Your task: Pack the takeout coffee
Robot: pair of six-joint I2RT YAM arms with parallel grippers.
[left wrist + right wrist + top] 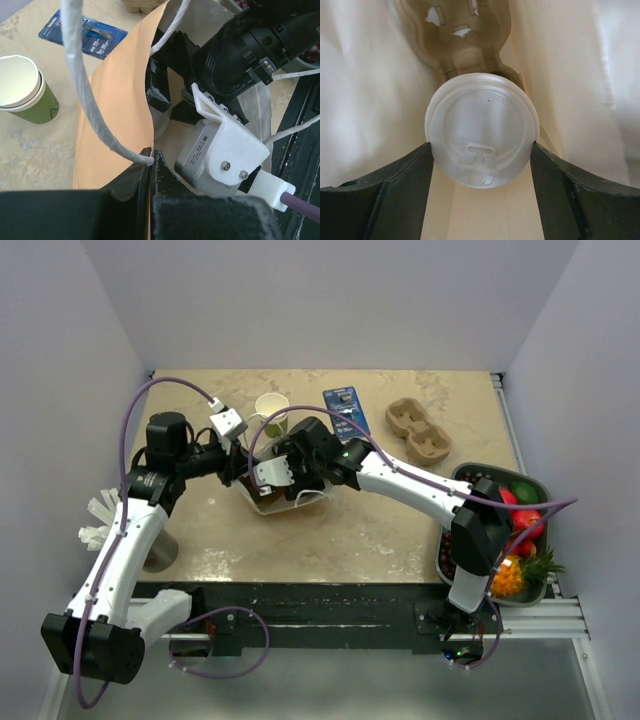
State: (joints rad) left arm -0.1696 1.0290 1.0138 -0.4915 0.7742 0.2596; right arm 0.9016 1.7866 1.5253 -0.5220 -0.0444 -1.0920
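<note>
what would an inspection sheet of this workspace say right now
surface: beige marbled table
job's things: takeout coffee, white lid on, inside the paper bag in a pulp carrier
clutter: lidless green cup, blue blister pack, second carrier, fruit tray
hands: left hand shut on the bag's edge; right hand in the bag, fingers clamped on the lid's sides
cables: purple cables run along both arms
surroundings: plain pale walls on three sides
</note>
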